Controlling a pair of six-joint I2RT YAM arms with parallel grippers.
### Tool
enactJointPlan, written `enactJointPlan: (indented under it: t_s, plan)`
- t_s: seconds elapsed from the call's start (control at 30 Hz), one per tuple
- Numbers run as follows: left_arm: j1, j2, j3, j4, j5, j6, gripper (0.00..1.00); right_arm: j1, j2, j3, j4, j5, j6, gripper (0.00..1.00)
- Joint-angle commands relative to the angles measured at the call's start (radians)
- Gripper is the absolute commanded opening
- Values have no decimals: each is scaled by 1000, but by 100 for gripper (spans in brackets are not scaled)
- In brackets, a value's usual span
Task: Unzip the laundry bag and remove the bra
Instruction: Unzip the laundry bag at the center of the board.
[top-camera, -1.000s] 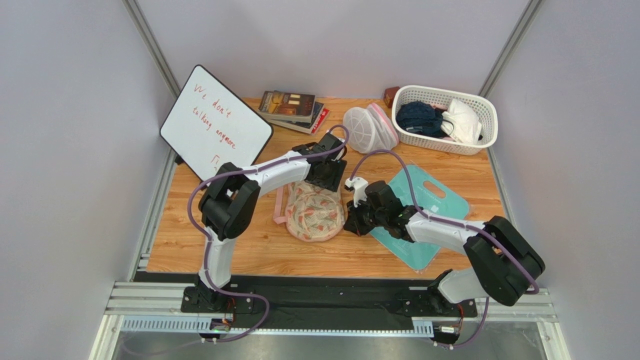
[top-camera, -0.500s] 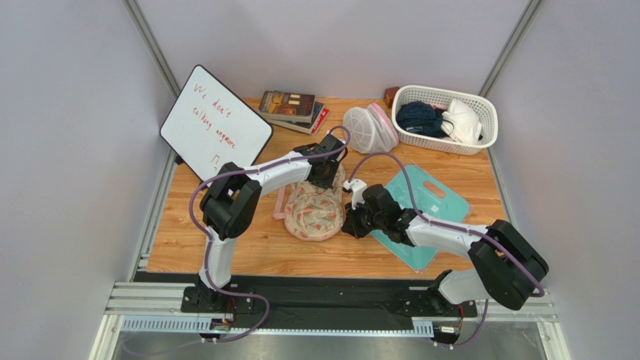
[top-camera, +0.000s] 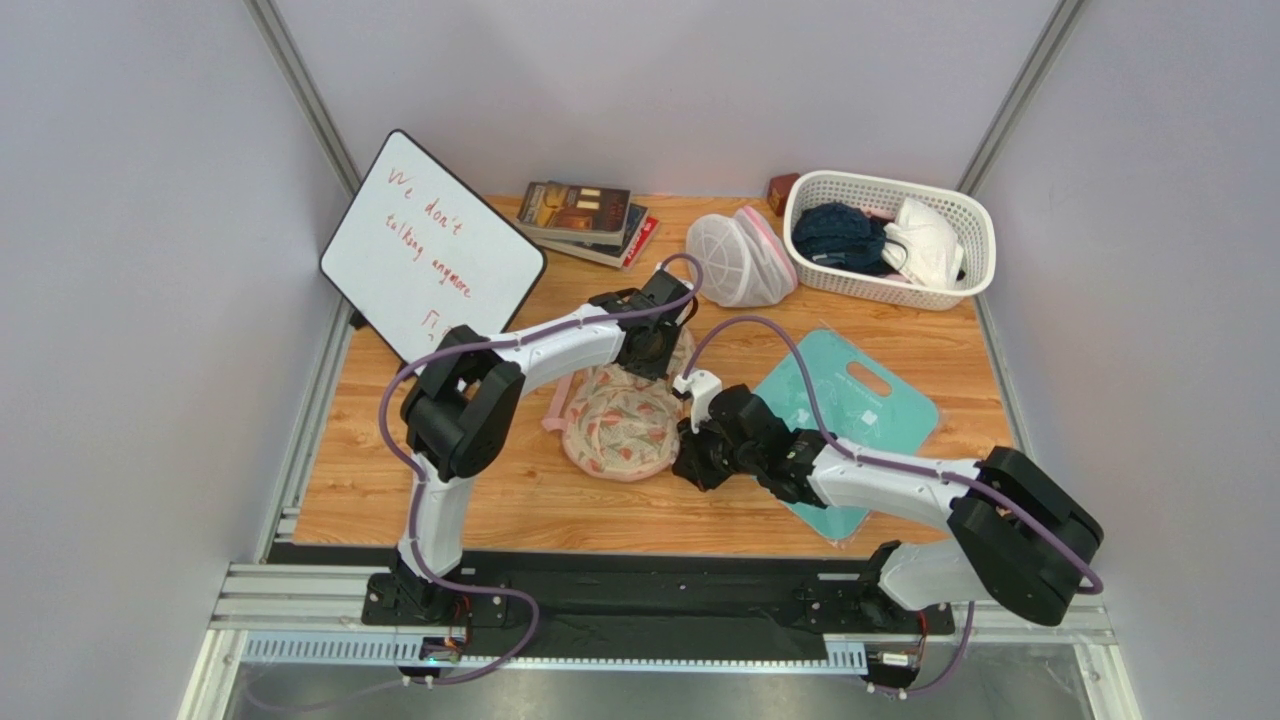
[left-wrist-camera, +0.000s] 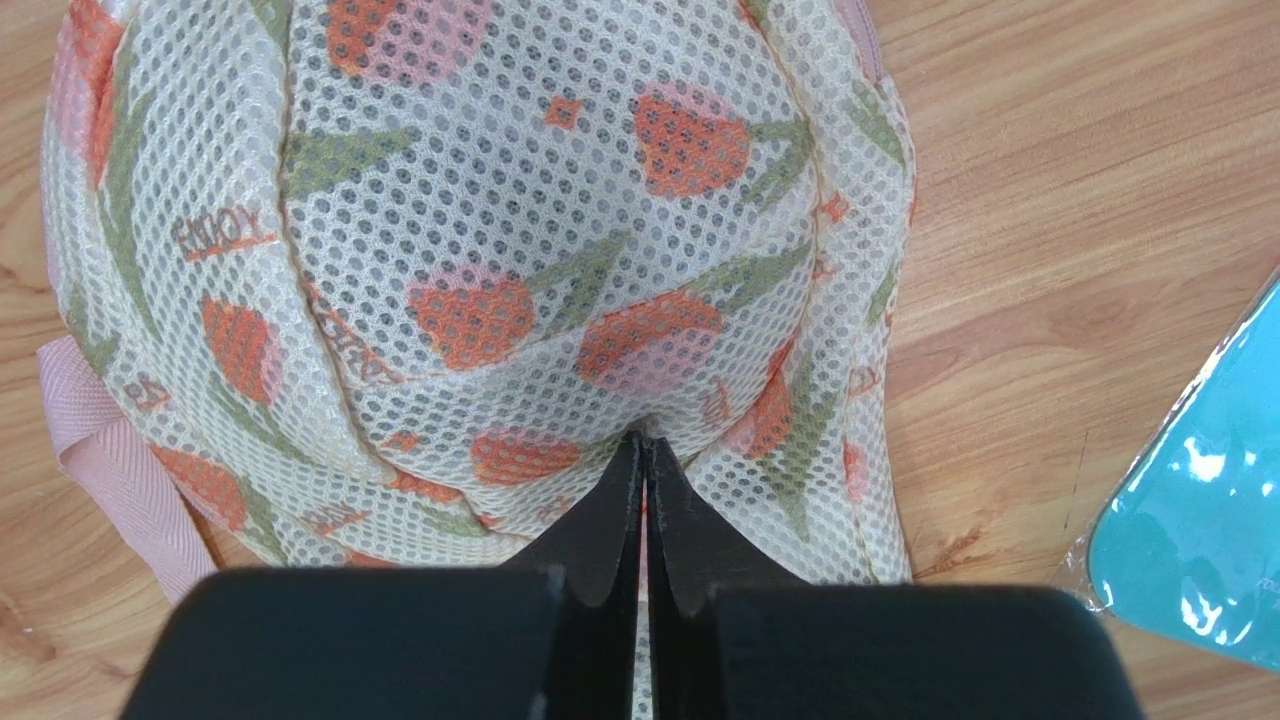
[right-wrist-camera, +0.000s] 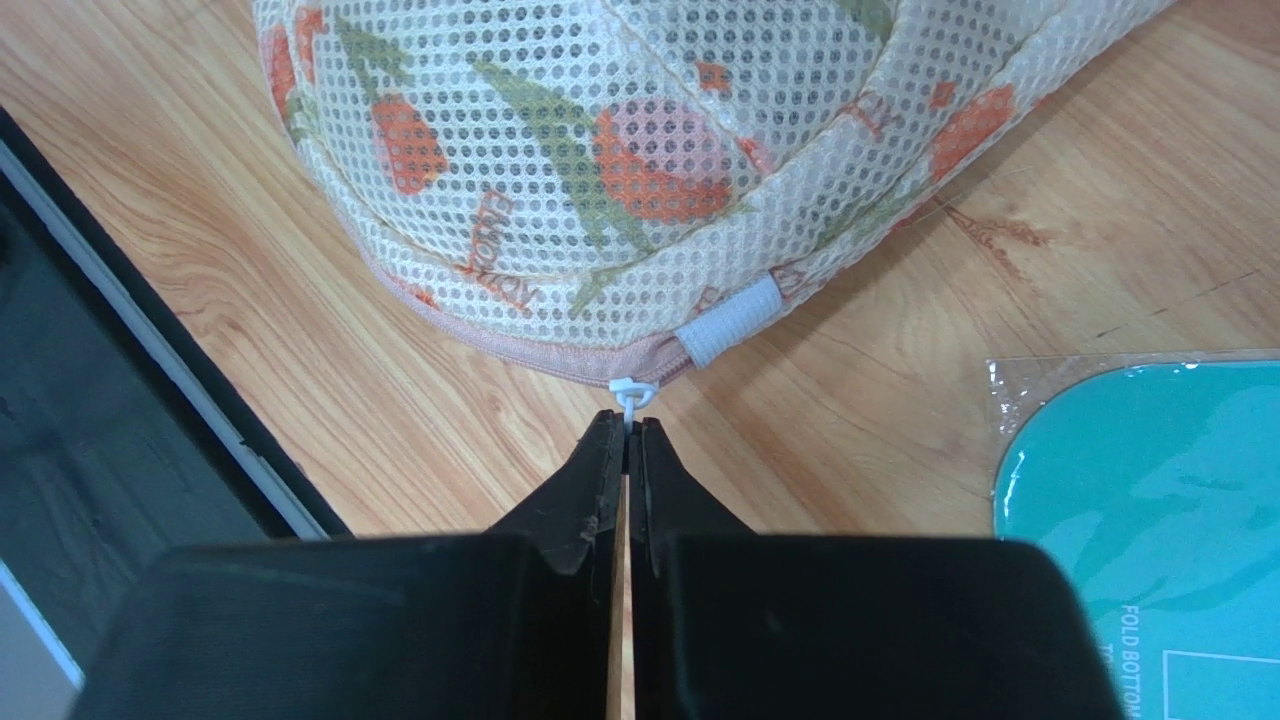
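Mesh laundry bag | left gripper pinching mesh body | right gripper pinching zipper pull

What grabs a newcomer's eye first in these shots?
The floral mesh laundry bag in the middle of the table, with both arms on it: the left gripper pinches a fold of its mesh, the right gripper is closed on the small white zipper pull at its right edge. Next, the whiteboard with red handwriting leaning back left, and the teal board right of the bag.
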Motion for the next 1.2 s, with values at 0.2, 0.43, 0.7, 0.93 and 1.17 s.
enactJointPlan:
  t_s: [0.2,0.43,0.7,0.93,1.17]
  plan:
    - [0,29,-13,-3,-16,-42,0,99,-33,-17,33,42,104,0]
    - [2,9,-17,-3,-28,-31,0,139,5,18,16,75,124,0]
    - [39,-123,-188,45,-42,-28,0,116,-28,27,-47,144,104,0]
    - [40,-247,-336,68,-67,-31,7,72,-13,23,-52,144,83,0]
    - [31,-362,-375,65,16,-16,64,-11,-8,23,-59,141,43,0]
